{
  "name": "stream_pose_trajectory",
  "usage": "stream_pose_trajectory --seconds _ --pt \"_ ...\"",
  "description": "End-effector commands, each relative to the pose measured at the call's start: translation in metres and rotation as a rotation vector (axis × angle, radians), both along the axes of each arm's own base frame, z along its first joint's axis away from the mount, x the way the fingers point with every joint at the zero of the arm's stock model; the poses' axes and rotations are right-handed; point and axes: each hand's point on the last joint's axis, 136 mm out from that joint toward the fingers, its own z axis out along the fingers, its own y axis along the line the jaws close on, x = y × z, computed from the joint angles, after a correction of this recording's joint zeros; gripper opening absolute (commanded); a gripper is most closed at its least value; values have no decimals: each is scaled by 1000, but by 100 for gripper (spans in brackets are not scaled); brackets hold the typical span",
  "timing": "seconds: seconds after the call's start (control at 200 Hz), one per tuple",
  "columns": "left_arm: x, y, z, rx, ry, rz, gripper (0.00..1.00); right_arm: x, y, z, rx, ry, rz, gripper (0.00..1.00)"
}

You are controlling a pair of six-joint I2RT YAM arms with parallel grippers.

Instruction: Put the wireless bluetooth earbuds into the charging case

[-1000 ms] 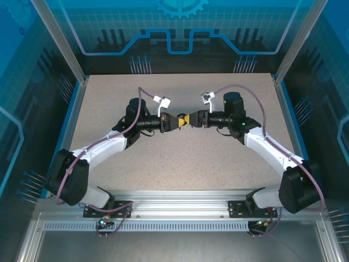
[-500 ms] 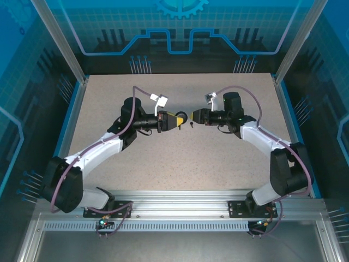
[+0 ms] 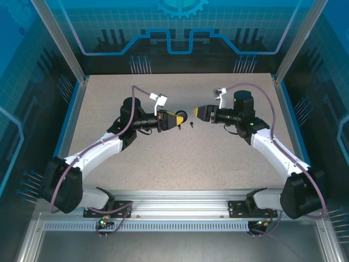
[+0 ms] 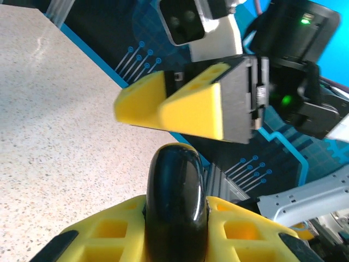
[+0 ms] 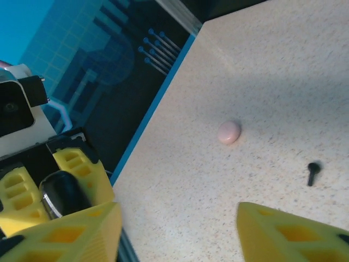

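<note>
- Your left tool (image 3: 179, 118) stays clamped on the black charging case (image 3: 183, 115), as before.
- Your right tool (image 3: 197, 112), jaws apart and empty, has backed away rightward; the two no longer meet.
- One black earbud (image 3: 192, 124) now lies on the speckled desk (image 3: 163, 158) between them, a pale pink oval (image 5: 229, 132) near it.
- Blue patterned walls (image 3: 180, 33) enclose the desk.
</note>
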Motion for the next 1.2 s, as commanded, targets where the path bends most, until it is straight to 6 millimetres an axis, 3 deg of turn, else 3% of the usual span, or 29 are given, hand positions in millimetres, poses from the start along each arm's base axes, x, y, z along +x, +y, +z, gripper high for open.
stream_pose_trajectory --seconds 0.0,0.115,0.45,0.69,1.196 --pt "17 5 -8 24 -29 104 0 8 -11 -6 26 188 -199 69" --pt "32 13 -15 65 -74 233 0 14 -11 -10 94 330 -351 78" --pt "39 8 -20 126 -159 295 0 26 38 1 192 450 -428 84" --pt "38 3 -18 120 -170 283 0 31 66 3 194 464 -395 83" --pt "45 1 -21 116 -177 311 0 29 89 8 240 487 -348 70"
